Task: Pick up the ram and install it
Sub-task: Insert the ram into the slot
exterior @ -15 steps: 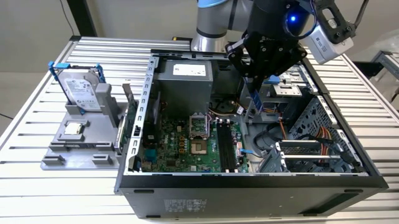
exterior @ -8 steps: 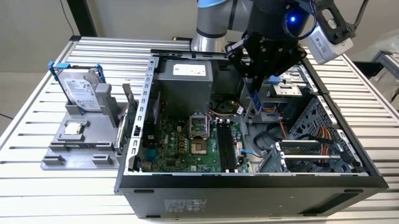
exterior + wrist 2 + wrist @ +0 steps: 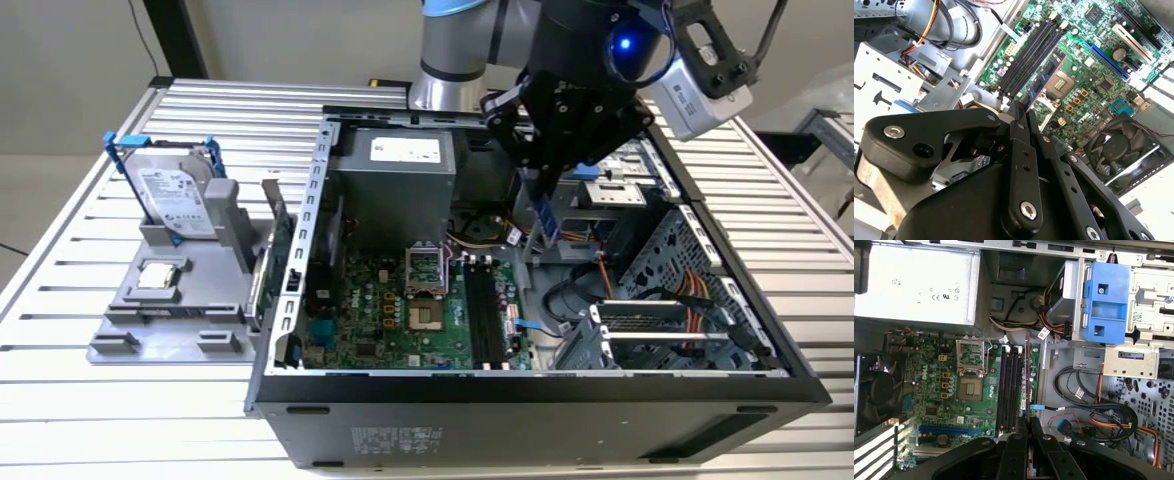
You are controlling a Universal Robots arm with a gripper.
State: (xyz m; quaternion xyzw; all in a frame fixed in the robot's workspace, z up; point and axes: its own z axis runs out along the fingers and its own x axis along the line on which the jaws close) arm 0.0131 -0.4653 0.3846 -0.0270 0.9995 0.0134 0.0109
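Pickup was done: black gripper (image 3: 539, 185) was clamped on the thin blue-green ram stick (image 3: 545, 218), held above the black motherboard memory slots (image 3: 1010, 390), not yet seated

A bench (image 3: 80, 420) of ribbed silver metal slats spans the scene under soft, even light. Beyond its far edge, towards the exterior view's left, lies a plain pale beige background (image 3: 54, 90) crossed by a dark upright post (image 3: 178, 40) and a thin hanging cable (image 3: 138, 30). At the exterior view's far right stands part of another metal frame (image 3: 827, 130).
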